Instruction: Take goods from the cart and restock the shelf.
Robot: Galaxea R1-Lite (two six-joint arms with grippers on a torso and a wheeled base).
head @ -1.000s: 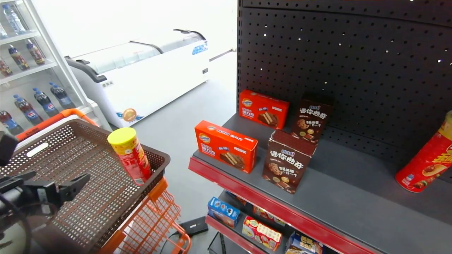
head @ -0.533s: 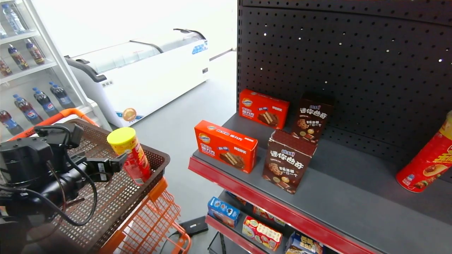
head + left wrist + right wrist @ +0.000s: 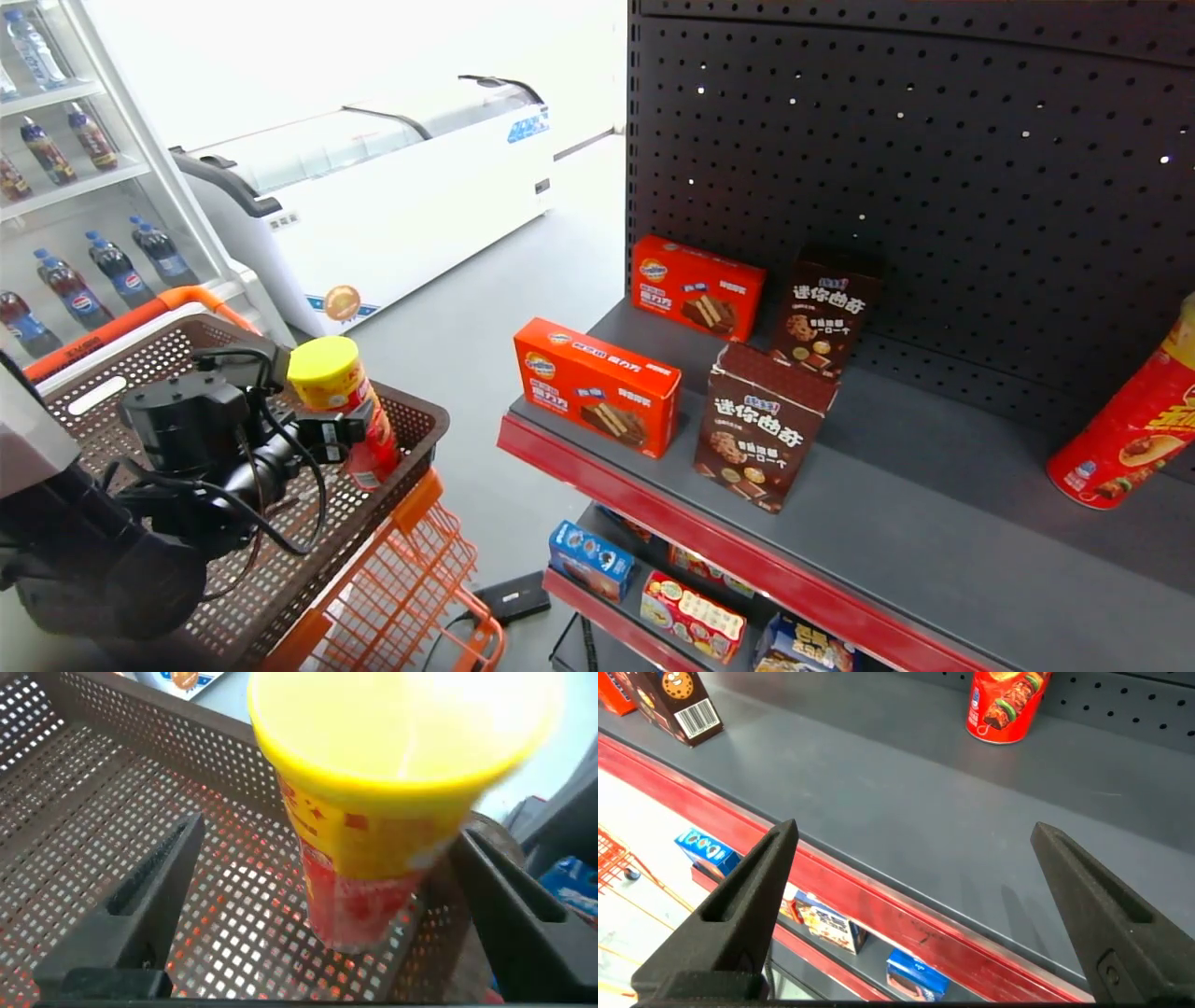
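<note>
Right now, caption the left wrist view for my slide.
Open left claw straddles a yellow-lidded red canister in the cart's brown mesh basket.

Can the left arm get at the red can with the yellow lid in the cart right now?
Probably yes: the left gripper is open with a finger on each side of the yellow-lidded red can, and nothing lies between them.

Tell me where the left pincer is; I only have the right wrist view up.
Observer: The left pincer is open inside the cart basket, one finger on either side of a yellow-lidded red can.
Operator: Is it gripping the can?
Observer: No; the left wrist view shows a clear gap beside one finger.
Operator: Is the can upright?
Observer: Slightly tilted, in the basket corner nearest the shelf.
</note>
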